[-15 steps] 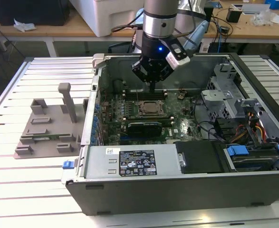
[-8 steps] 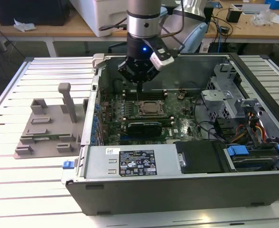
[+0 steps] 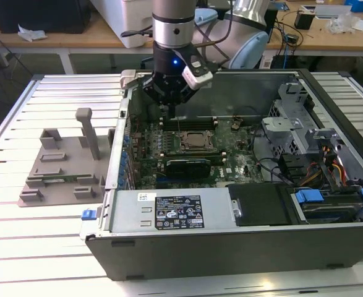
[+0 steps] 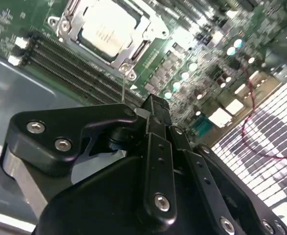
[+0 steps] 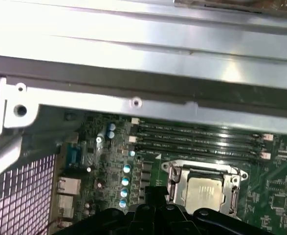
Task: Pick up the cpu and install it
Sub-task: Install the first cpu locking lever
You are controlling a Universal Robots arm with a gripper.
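The cpu [image 3: 196, 142] lies flat inside the motherboard socket, its silver top showing within the metal frame, and it is seen in both wrist views [image 4: 104, 29] [image 5: 207, 191]. My gripper [image 3: 170, 109] hangs above the board at the back of the open computer case, a little behind the socket and toward the exterior view's left. Its black fingertips [image 4: 155, 105] meet, so it is shut, and nothing shows between them. From the first wrist view, the gripper [image 5: 155, 193] sits just beside the socket frame, apart from the cpu.
Memory slots [image 5: 197, 142] run between the socket and the case's metal back wall [image 5: 133, 83]. A power supply [image 3: 175, 210] fills the near side of the case, with a drive cage [image 3: 292, 124] and cables on the exterior view's right. A grey fixture [image 3: 64, 167] stands outside the case.
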